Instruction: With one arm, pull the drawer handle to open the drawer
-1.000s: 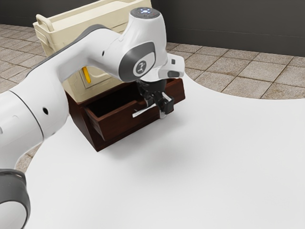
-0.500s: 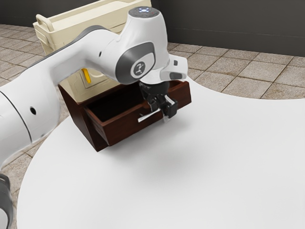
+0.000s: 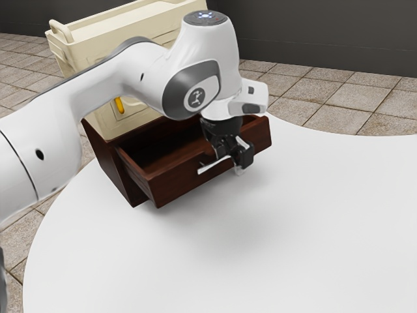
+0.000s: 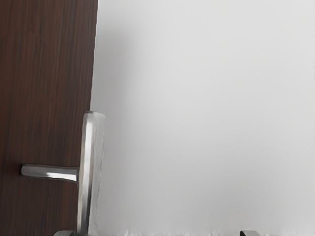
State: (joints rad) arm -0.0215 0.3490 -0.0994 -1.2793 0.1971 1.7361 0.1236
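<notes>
Drawer (image 3: 179, 182): farther out of its cabinet (image 3: 107, 160) than in either earlier picture; more of the interior exposed.
Handle (image 3: 212, 166): moved outward with the drawer front.
Hand (image 3: 232, 162): ours, shifted toward the exterior view's right, alongside the handle's travel.

Dark grey wall (image 3: 326, 39) along the frame's top, beige tiled floor (image 3: 352, 98) below, white curved-edged worktop (image 3: 293, 228), soft light

End effector (image 3: 231, 162) downward, fingers (image 3: 245, 156) apart.
</notes>
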